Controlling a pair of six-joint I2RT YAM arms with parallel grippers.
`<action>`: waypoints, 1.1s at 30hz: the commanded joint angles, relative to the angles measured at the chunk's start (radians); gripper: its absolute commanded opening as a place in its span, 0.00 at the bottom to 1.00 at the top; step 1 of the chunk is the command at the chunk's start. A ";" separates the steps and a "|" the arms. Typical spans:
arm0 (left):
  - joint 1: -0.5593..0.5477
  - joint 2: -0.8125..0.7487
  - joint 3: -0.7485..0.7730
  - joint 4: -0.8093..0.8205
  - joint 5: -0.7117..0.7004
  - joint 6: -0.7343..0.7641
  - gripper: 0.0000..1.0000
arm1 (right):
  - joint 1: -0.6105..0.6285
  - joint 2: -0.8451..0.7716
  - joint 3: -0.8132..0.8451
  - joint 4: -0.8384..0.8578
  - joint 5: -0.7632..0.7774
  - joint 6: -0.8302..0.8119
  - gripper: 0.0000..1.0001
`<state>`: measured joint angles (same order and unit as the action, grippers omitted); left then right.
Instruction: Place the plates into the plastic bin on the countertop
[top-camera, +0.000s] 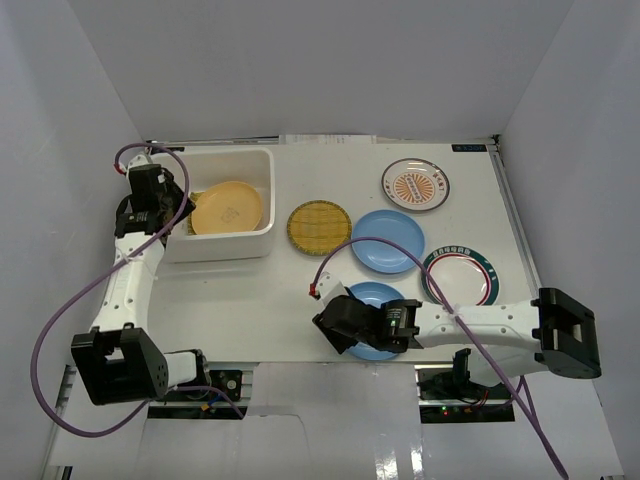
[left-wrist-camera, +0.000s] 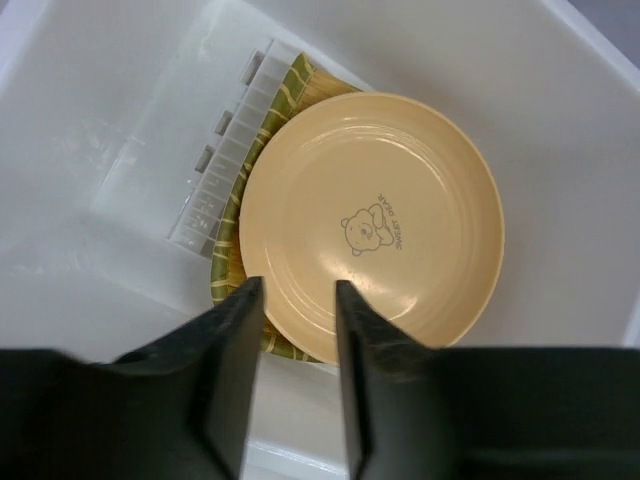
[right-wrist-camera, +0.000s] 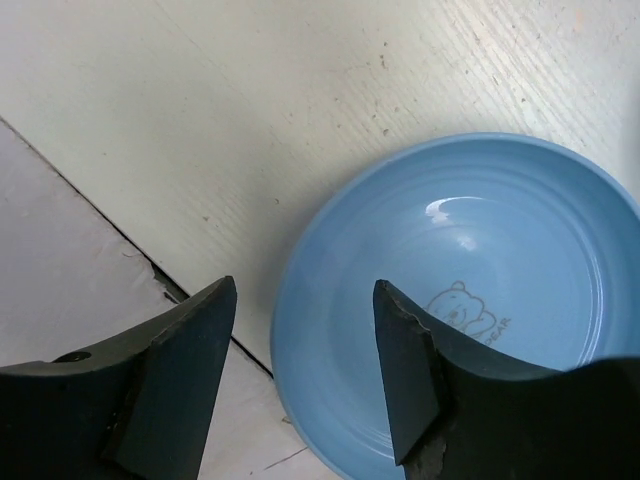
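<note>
The white plastic bin (top-camera: 258, 160) stands at the far left of the countertop (top-camera: 300, 290). In it an orange-yellow plate (top-camera: 227, 207) (left-wrist-camera: 375, 220) lies on a yellow woven plate (left-wrist-camera: 228, 255). My left gripper (left-wrist-camera: 297, 300) is open and empty just above their left edge. On the countertop lie a yellow woven plate (top-camera: 319, 227), a light blue plate (top-camera: 388, 241), a white orange-patterned plate (top-camera: 415, 185) and a white green-ringed plate (top-camera: 458, 277). My right gripper (right-wrist-camera: 305, 300) is open, astride the left rim of a second light blue plate (right-wrist-camera: 470, 300) (top-camera: 378, 296) at the near edge.
Grey walls close in the countertop on three sides. The bin has a slotted insert (left-wrist-camera: 225, 165) on its floor. A purple cable (top-camera: 400, 250) loops over the blue plates. The countertop's front edge seam (right-wrist-camera: 100, 200) runs along the near rim of the near blue plate.
</note>
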<state>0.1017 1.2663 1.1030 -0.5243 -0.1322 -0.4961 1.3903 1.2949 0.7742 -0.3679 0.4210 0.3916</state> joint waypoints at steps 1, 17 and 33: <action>0.003 -0.061 0.000 0.032 0.072 -0.013 0.51 | 0.016 -0.010 0.031 -0.025 0.036 0.010 0.64; -0.071 -0.574 -0.092 0.099 0.739 -0.024 0.86 | 0.085 0.193 0.224 -0.152 0.250 0.039 0.08; -0.279 -0.636 0.394 -0.017 0.176 -0.030 0.97 | -0.022 0.463 0.982 0.271 0.173 -0.792 0.08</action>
<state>-0.1375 0.6323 1.4502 -0.4904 0.3153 -0.4980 1.4082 1.6711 1.7252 -0.3218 0.7059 -0.1562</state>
